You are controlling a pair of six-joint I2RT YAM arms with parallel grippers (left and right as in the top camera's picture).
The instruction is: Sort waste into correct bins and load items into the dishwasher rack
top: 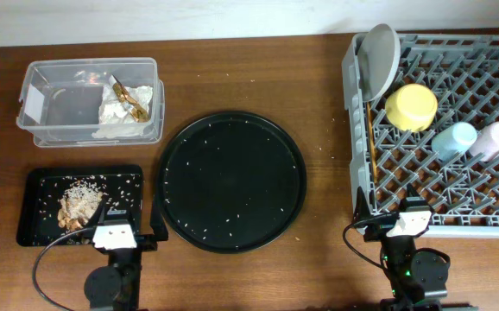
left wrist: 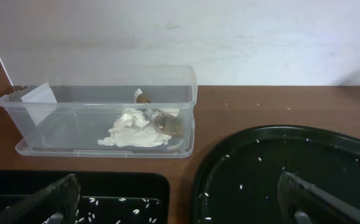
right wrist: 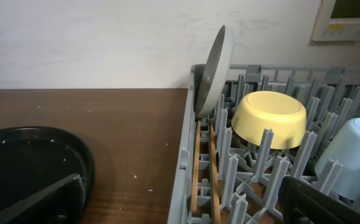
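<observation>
Overhead, the dishwasher rack [top: 474, 186] right of the round black tray [top: 232, 181] holds plate [top: 379, 59], chopsticks [top: 372, 142], bowl [top: 411, 107], blue cup [top: 454, 140] and pink cup [top: 494, 140], while left of that tray the clear tub [top: 60, 104] holds the napkin [top: 116, 117] and the small black tray [top: 38, 186] the scraps [top: 81, 207]; left wrist, left end effector [left wrist: 180, 205] spread apart; right wrist, right end effector [right wrist: 186, 202] likewise.

The table [top: 318, 86] is seen to be brown wood, smooth with a low sheen. The tub [left wrist: 105, 106] is made of clear plastic, glossy and faintly hazed, and the napkin [left wrist: 133, 130] is crumpled white paper. The round tray [top: 232, 173] is finished in smooth black with a soft gloss. The rack [top: 474, 194] is moulded in matt grey plastic. The bowl [right wrist: 270, 118] and plate [right wrist: 214, 68] are shown smooth — the chopsticks [right wrist: 195, 174] as bare wood.
</observation>
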